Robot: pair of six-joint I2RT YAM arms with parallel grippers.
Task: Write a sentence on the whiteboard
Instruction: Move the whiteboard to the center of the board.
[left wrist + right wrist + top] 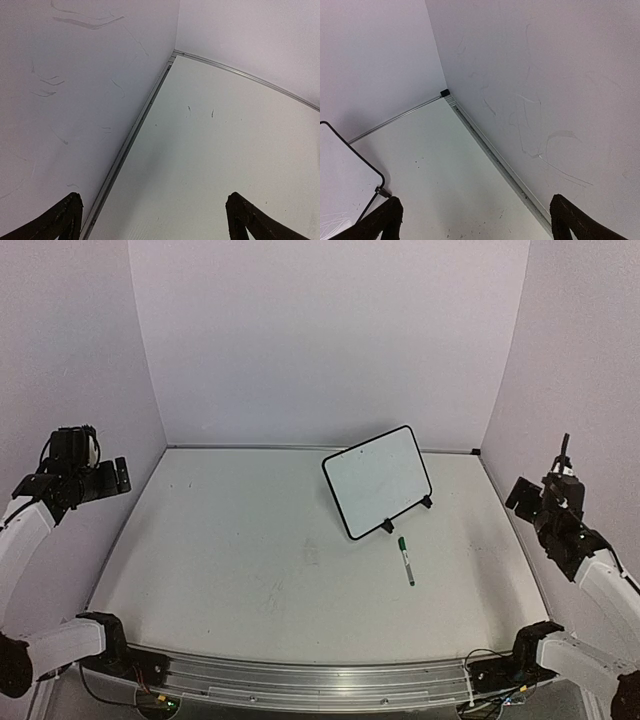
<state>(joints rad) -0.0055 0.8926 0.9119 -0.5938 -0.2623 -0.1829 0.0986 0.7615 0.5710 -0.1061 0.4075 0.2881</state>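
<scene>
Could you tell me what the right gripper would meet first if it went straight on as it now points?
The right gripper would probably meet the table by the rail under the side wall, though depth is unclear. The whiteboard sits left of that line.

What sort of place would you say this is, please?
Probably a robotics lab test cell: a white table boxed in by plain walls on three sides, a left arm and right arm mounted at its near edge, and a whiteboard and marker set out.
</scene>
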